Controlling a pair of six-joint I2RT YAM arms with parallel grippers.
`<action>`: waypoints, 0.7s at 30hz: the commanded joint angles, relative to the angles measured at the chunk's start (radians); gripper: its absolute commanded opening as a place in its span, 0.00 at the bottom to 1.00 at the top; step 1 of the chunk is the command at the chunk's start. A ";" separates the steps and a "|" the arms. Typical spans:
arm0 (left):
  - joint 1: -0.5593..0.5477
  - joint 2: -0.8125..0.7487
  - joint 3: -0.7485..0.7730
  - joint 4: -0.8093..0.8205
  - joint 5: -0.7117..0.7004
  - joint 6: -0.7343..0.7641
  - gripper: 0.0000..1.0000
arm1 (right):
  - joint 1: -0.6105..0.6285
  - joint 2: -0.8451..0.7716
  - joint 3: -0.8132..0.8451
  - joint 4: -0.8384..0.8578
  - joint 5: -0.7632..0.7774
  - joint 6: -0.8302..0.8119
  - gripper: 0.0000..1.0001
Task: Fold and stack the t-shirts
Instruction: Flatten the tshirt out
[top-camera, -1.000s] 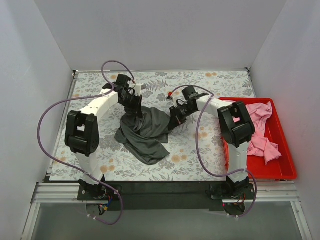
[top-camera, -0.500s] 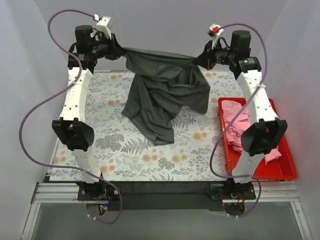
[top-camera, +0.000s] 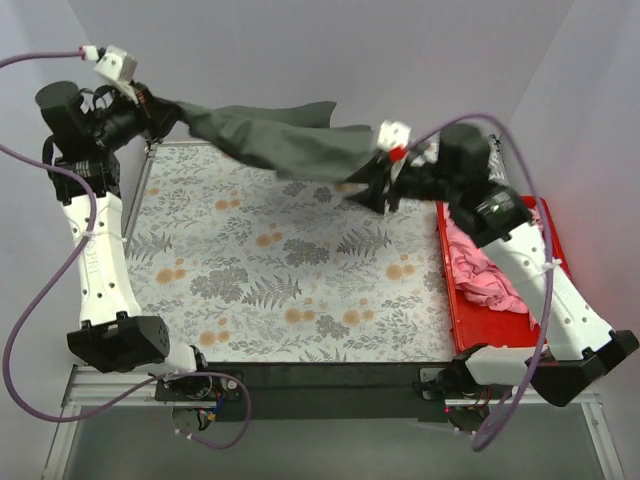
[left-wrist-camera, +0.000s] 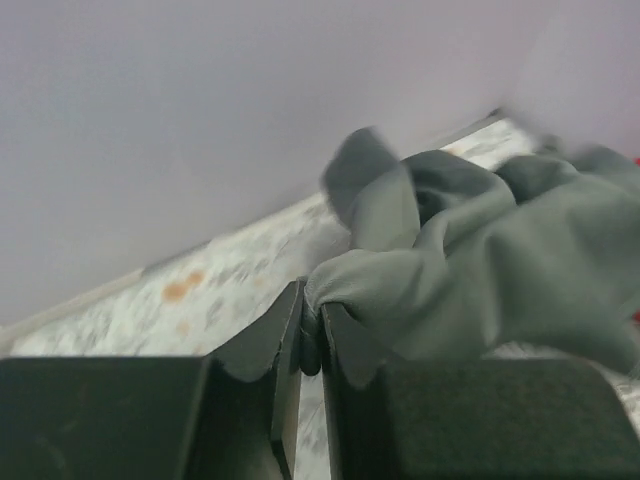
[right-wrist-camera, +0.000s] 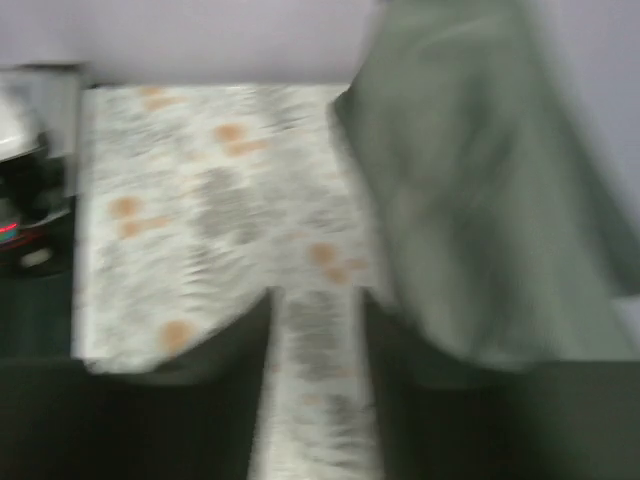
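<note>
I count one grey t-shirt (top-camera: 280, 140), held aloft. The left gripper (left-wrist-camera: 310, 300) pinches its left end; the right gripper (right-wrist-camera: 318, 300) is spread, holding nothing. One red tray (top-camera: 447, 300) holds pink t-shirts (top-camera: 480, 275), number indiscernible.

1 grey t-shirt (top-camera: 280, 140), 1 red tray (top-camera: 447, 300).

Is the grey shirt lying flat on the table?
No, the grey shirt hangs in the air above the flowery tablecloth, with one end pinched by the left gripper.
</note>
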 joint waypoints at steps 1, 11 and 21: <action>0.146 0.077 -0.163 -0.166 -0.073 0.159 0.11 | 0.196 -0.054 -0.209 -0.099 -0.005 -0.098 0.86; 0.197 0.243 -0.168 -0.255 -0.270 0.103 0.88 | 0.049 0.282 -0.059 -0.211 0.183 -0.130 0.76; 0.027 0.067 -0.563 -0.341 -0.187 0.175 0.78 | 0.051 0.775 0.305 -0.213 0.275 -0.054 0.52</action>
